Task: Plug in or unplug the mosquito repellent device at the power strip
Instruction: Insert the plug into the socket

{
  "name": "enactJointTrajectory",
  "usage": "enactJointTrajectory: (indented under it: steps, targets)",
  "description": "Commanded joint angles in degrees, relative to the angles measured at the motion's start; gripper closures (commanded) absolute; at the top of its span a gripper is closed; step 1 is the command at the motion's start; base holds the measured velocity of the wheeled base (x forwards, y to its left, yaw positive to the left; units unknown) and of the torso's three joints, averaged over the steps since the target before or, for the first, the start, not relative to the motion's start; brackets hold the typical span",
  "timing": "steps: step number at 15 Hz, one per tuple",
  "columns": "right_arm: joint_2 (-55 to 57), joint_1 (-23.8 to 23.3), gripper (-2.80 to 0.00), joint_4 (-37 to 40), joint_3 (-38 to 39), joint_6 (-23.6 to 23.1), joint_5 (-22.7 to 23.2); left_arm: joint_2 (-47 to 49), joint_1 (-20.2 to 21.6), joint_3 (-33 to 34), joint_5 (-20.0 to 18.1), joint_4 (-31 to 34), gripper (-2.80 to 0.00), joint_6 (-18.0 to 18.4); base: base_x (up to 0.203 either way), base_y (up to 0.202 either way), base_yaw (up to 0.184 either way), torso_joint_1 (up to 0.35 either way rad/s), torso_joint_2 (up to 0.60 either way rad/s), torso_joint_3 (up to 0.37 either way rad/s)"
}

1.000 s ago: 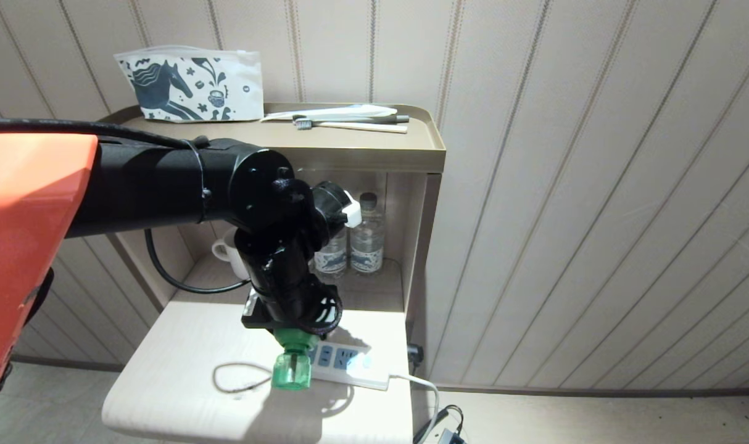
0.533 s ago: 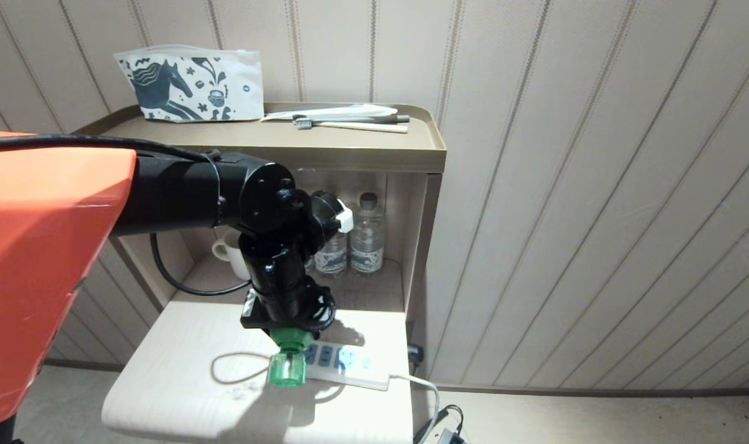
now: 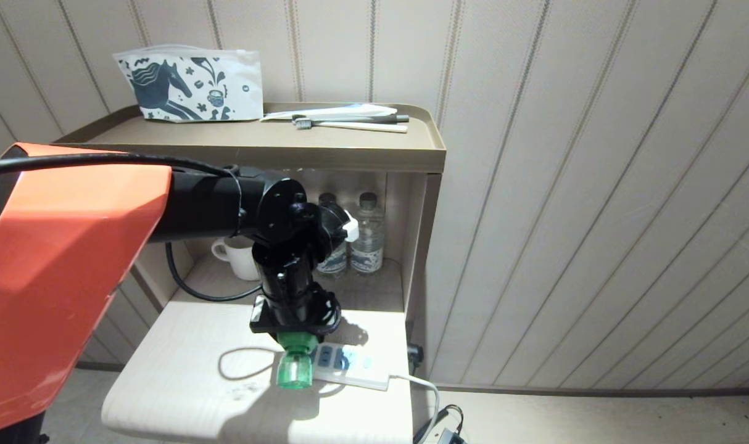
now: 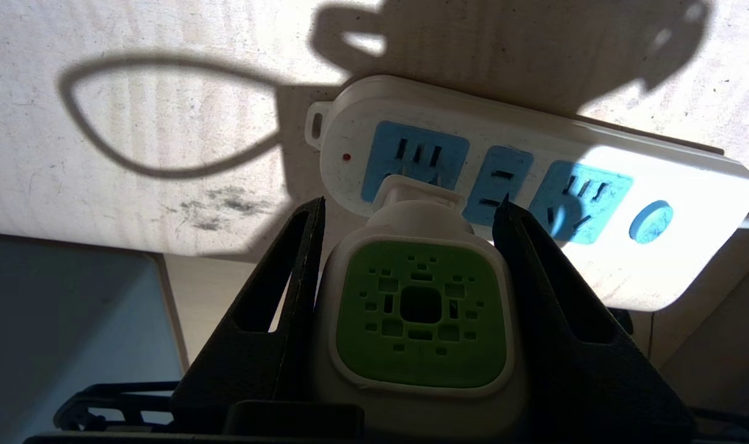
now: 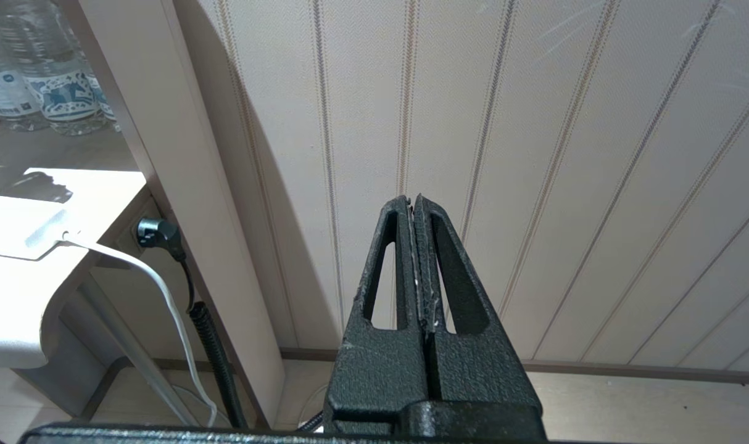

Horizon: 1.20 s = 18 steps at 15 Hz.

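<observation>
A pale wooden bedside shelf (image 3: 165, 394) lies under my left gripper (image 4: 411, 209), against a striped panelled wall. Clamped between my jaws is the mosquito repellent device (image 4: 421, 314), held by the flat sides of its white-and-green cap, its plug at the power strip (image 4: 689, 185) just beyond my fingertips; whether it is seated I cannot tell. It looks light and rigid, the plastic smooth, so squeezing the cap seems safer than the bottle. My right gripper (image 5: 416, 213) hangs closed, empty, off toward the wall.
</observation>
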Motion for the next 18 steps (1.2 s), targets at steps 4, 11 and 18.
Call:
enactJointTrajectory:
  steps: [4,11,18]
  targets:
    - [-0.02,0.02,0.0,-0.08,0.0,0.01,0.0,0.18,0.05,0.0,-0.01,-0.73,0.0,-0.3,0.0,0.0,0.0,0.0,0.0,0.0]
    - [-0.02,0.02,0.0,-0.08,0.0,0.01,0.0,0.97,0.14,0.0,0.07,-1.08,0.0,-0.66,0.0,0.0,0.0,0.0,0.0,0.0]
    - [0.06,0.02,0.0,-0.08,0.0,0.01,-0.02,0.47,0.84,0.32,-0.02,-0.46,0.0,-0.66,0.0,0.0,0.0,0.0,0.0,0.0]
